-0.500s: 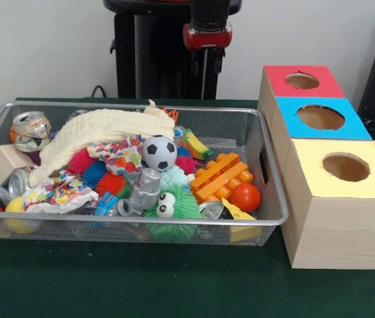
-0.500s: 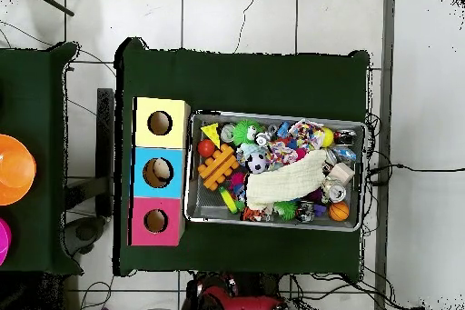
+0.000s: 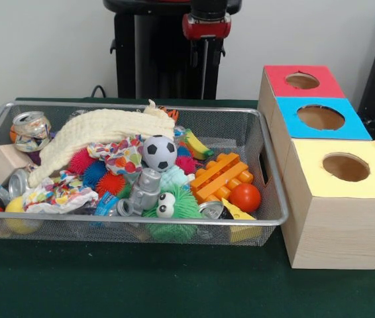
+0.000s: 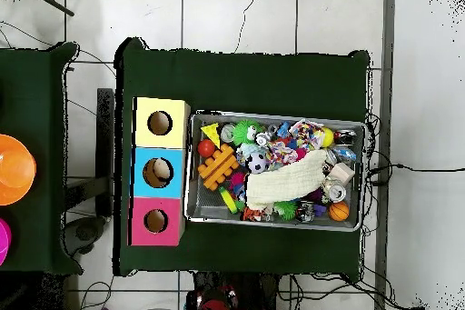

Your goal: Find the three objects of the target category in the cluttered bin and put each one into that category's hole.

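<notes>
Fig. — Sorting task, early stage. Wire bin (image 3: 270, 173) is shown at the table's left-centre in front view, packed full.

Contents, L to R:
- crushed cans (image 3: 30, 129) and a wooden block (image 3: 5, 162) at the bin's left end;
- a cream cloth (image 3: 95, 132) draped across the back;
- spiky balls (image 3: 110, 183) and a patterned rag (image 3: 118, 156) under it;
- a soccer ball (image 3: 159, 152) at centre, w/ a grey pair of toy (image 3: 145, 191) binoculars and a green fuzzy toy w/ eyes (image 3: 177, 207) in front;
- an orange brick (image 3: 222, 175), a red ball (image 3: 245, 197) and a yellow wedge (image 3: 238, 213) at the right end.

Sorting box (image 3: 326, 218) is set just beside the bin's right end, w/ three holes: red top (image 3: 303, 81) at the back, blue top (image 3: 321, 117) mid, yellow top (image 3: 346, 167) at the front.

Gripper (image 3: 205, 56) is seen high, behind the bin's far rim and well clear of the contents; nothing is seen in it. How far it is open cannot be told from either view.

Progress (judged): target category is not given, so the three objects cannot be picked out. In overhead view something pale shows inside the blue hole (image 4: 158, 172); whether it is a deposited item cannot be told. Red and yellow holes look dark. No pick is under way; most or all of the search and placing appears left to do.
</notes>
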